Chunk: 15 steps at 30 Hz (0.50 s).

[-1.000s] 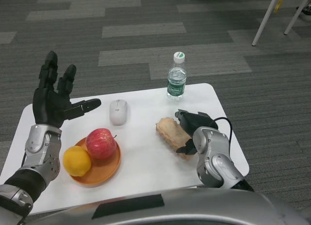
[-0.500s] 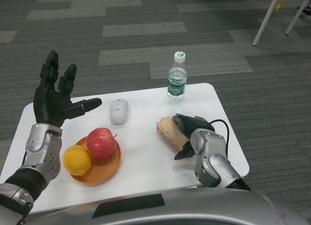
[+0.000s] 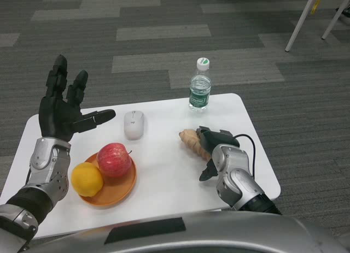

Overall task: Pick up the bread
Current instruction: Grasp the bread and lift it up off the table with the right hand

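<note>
White surface [image 3: 164, 182] over grey carpet. Bread [image 3: 192, 142]: right of centre, far end showing, rest pinched under right hand [image 3: 216, 146] fingers. Left hand [image 3: 61, 108]: raised, fingers spread. Risk: shallow hold, loaf may slip or crumble.

- Single head view, shot from the robot's own head, looking forward and down.
- White table [image 3: 164, 182] fills the near and middle frame; grey carpet [image 3: 164, 40] takes the far part.
- Close enough that both forearms enter from the near edge, left arm left, right arm right.
- No second view, so nothing shared.
</note>
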Each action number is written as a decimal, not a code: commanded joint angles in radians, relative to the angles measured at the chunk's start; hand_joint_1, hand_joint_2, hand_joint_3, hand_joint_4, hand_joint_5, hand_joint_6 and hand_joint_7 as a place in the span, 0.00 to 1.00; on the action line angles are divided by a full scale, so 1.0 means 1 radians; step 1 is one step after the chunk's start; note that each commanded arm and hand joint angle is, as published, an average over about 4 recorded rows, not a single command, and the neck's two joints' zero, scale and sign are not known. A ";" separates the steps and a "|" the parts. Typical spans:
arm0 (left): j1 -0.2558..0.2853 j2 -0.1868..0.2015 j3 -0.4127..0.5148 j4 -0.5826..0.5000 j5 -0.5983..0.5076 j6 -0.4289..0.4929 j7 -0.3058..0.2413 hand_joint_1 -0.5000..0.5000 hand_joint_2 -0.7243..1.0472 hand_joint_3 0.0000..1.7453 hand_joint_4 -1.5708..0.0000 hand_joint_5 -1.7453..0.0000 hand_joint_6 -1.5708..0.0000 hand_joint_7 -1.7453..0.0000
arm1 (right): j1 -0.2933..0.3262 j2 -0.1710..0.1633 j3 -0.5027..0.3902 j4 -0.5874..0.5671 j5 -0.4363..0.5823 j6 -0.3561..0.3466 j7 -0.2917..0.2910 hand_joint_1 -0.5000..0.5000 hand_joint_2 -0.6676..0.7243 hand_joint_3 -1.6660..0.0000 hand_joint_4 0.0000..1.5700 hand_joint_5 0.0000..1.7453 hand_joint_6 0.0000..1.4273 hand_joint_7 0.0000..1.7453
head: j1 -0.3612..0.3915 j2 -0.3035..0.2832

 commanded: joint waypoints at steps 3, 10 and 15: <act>-0.001 0.004 0.003 -0.003 0.000 -0.008 -0.001 1.00 0.65 0.01 1.00 0.78 1.00 1.00 | -0.006 -0.004 -0.039 0.054 0.004 -0.024 -0.022 0.38 0.19 0.90 0.00 0.40 0.00 0.29 | 0.005 0.000; 0.001 0.004 0.006 -0.003 0.001 -0.008 -0.001 1.00 0.65 0.05 1.00 0.76 1.00 1.00 | -0.004 -0.012 -0.104 0.096 0.064 -0.034 -0.005 0.50 0.09 0.80 0.00 0.43 0.00 0.45 | 0.005 0.002; 0.001 0.004 0.004 -0.003 0.001 -0.008 -0.001 1.00 0.65 0.03 1.00 0.79 1.00 1.00 | -0.004 -0.007 -0.179 0.130 0.132 -0.101 0.018 0.58 0.09 0.79 0.00 0.42 0.00 0.60 | 0.006 0.001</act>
